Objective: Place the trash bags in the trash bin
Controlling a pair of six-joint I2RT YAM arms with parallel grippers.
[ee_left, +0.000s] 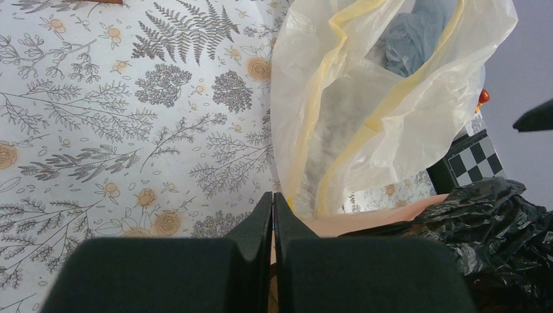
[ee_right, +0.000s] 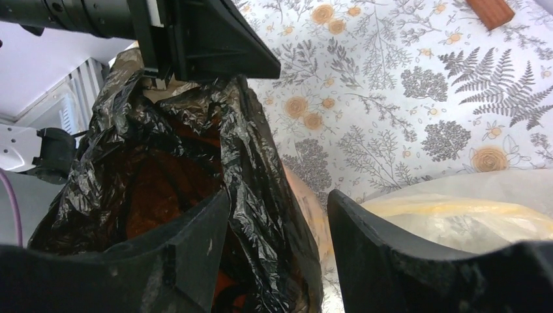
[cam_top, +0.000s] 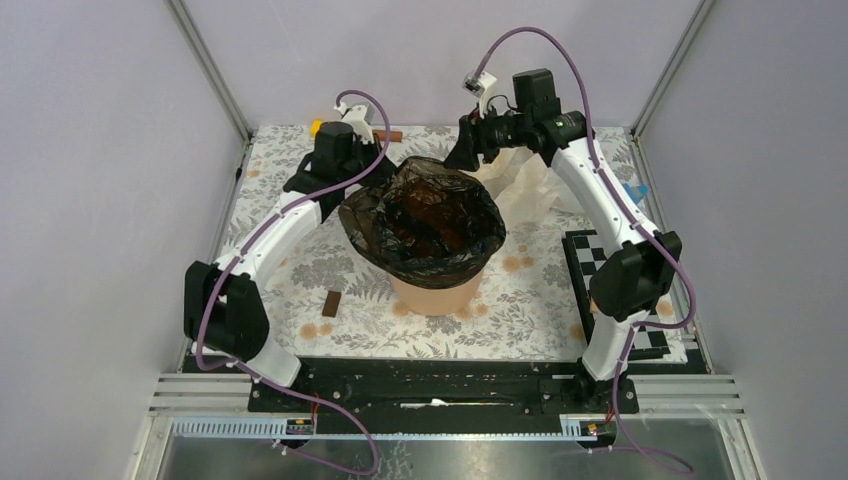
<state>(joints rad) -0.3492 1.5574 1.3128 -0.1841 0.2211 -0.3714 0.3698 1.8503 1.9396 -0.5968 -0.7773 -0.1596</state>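
Note:
The trash bin [cam_top: 437,292], a peach-orange bucket, stands mid-table. The black trash bag [cam_top: 425,215] is spread open in it, its edge draped over the rim. My left gripper [cam_top: 372,172] is at the far-left rim; in the left wrist view [ee_left: 272,197] its jaws are shut with nothing visible between them, and the bin's rim [ee_left: 365,218] and the bag [ee_left: 502,222] lie to its right. My right gripper [cam_top: 466,152] is open at the far-right rim. In the right wrist view [ee_right: 279,195] it straddles the bag's edge [ee_right: 261,169] and the bin's wall [ee_right: 308,205].
A cream-white translucent bag [cam_top: 527,185] lies behind the bin, also in the left wrist view [ee_left: 365,104]. A checkerboard [cam_top: 600,262] is at the right. A small brown block [cam_top: 331,303] lies front left. A wooden piece [ee_right: 490,12] lies at the back.

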